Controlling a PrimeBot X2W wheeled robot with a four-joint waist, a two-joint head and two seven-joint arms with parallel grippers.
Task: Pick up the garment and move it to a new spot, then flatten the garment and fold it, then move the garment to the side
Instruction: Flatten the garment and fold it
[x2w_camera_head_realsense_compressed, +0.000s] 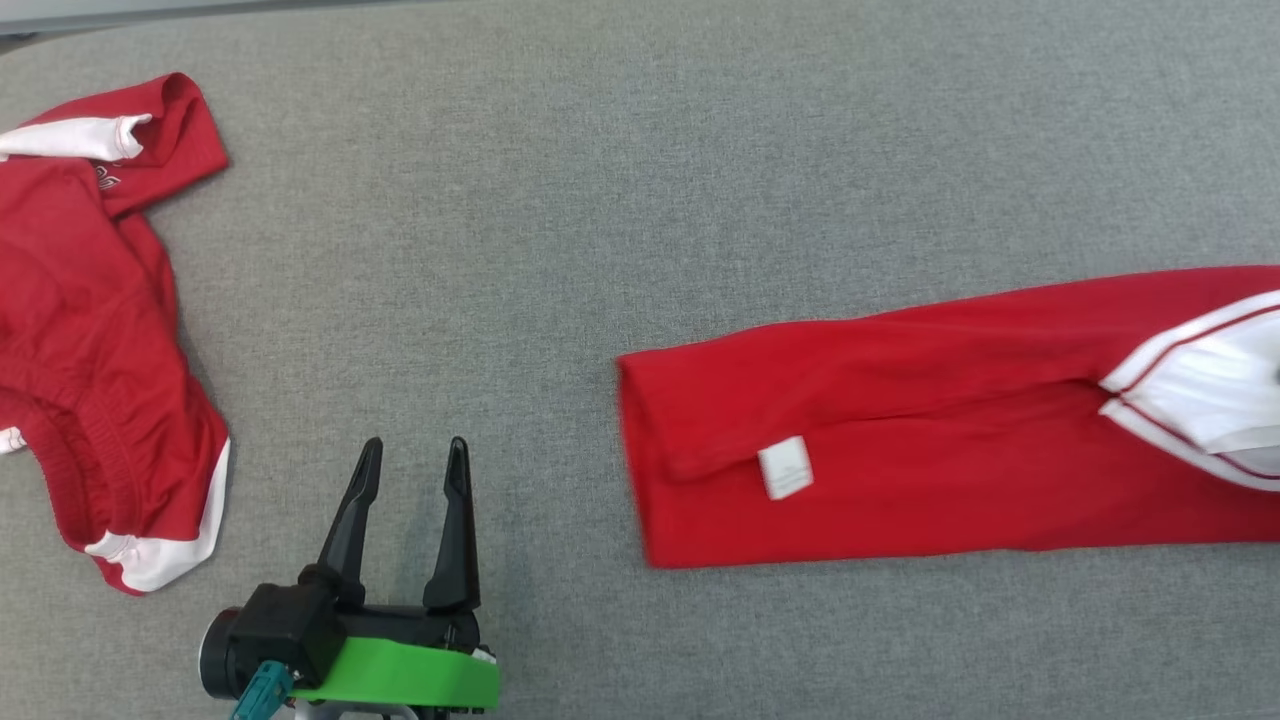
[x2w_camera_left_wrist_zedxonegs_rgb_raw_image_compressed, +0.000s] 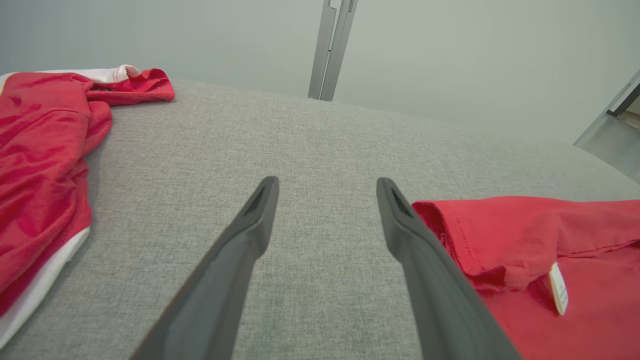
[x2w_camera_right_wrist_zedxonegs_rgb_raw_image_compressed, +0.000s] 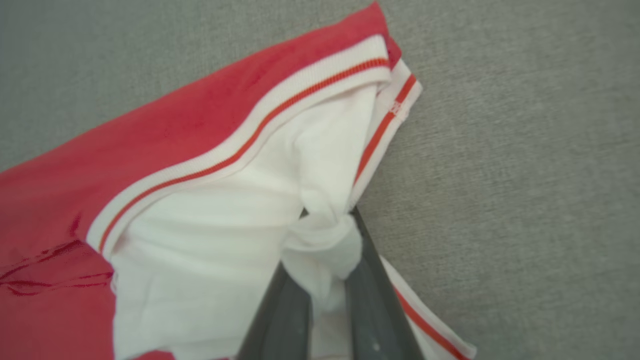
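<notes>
The garment (x2w_camera_head_realsense_compressed: 900, 470) is lying as a long band on the right of the grey table (x2w_camera_head_realsense_compressed: 600, 200), your right gripper (x2w_camera_right_wrist_zedxonegs_rgb_raw_image_compressed: 327, 225) clenching a bunch of its white inside, so be lifting slowly. Your left gripper (x2w_camera_head_realsense_compressed: 415, 450) is hovering spread and empty; the band's end is running off the head view.

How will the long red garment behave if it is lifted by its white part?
Probably floppy: the garment bunches inside the shut right end effector. Likely light, and it may hang and unfold, since it lies in thin flat folds.
</notes>
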